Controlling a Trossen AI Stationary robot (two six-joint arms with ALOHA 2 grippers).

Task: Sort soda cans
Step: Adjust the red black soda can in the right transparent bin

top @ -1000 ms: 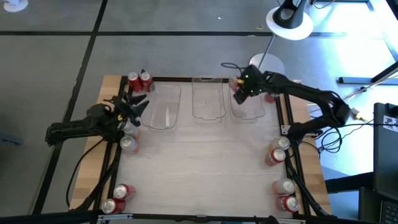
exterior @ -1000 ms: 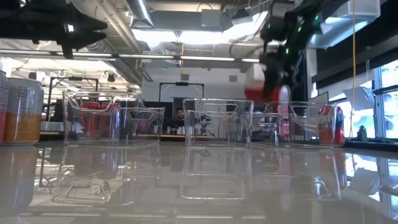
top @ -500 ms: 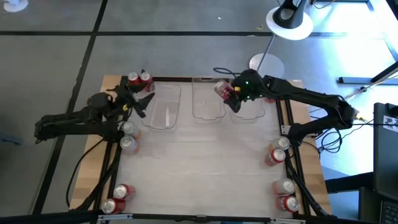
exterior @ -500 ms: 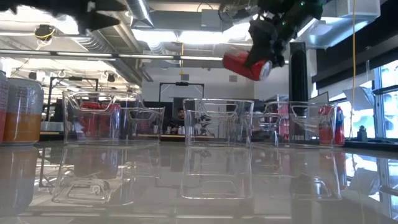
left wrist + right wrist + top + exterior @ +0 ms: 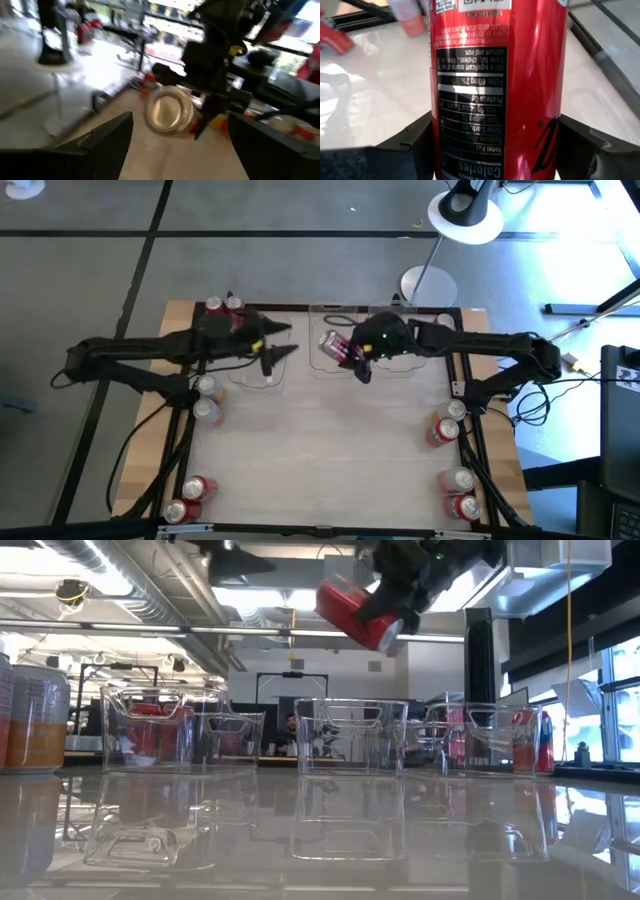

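red aluminium fills the right wrist view: a soda can (image 5: pixel 497 90) clamped between the right gripper's (image 5: pixel 358 360) two dark fingers (image 5: pixel 405 150), its nutrition label readable. the high view places that can (image 5: pixel 336 348) tilted above the middle clear bin (image 5: pixel 333 338), and the low view shows it high in the air (image 5: pixel 358 612), well clear of the bins, silver top pointing down and to the right. the left gripper (image 5: pixel 278 345), fingers spread apart and holding nothing, reaches over the left bin (image 5: pixel 262 352) toward the can; its wrist view looks straight at the can's silver end (image 5: pixel 169 110) between its own two fingers (image 5: pixel 107 137).

the high view shows the other cans: pairs at the table's far left corner (image 5: pixel 222 306), left edge (image 5: pixel 206 398), near left corner (image 5: pixel 187 500), right edge (image 5: pixel 446 423) and near right corner (image 5: pixel 460 493). the low view shows one large can at its left border (image 5: pixel 32 718).

the table (image 5: pixel 330 460) is pale and glossy with a wooden rim, standing on grey floor. a white lamp base (image 5: pixel 465 215) stands beyond it. a seated person (image 5: pixel 289 730) shows far back in the room.
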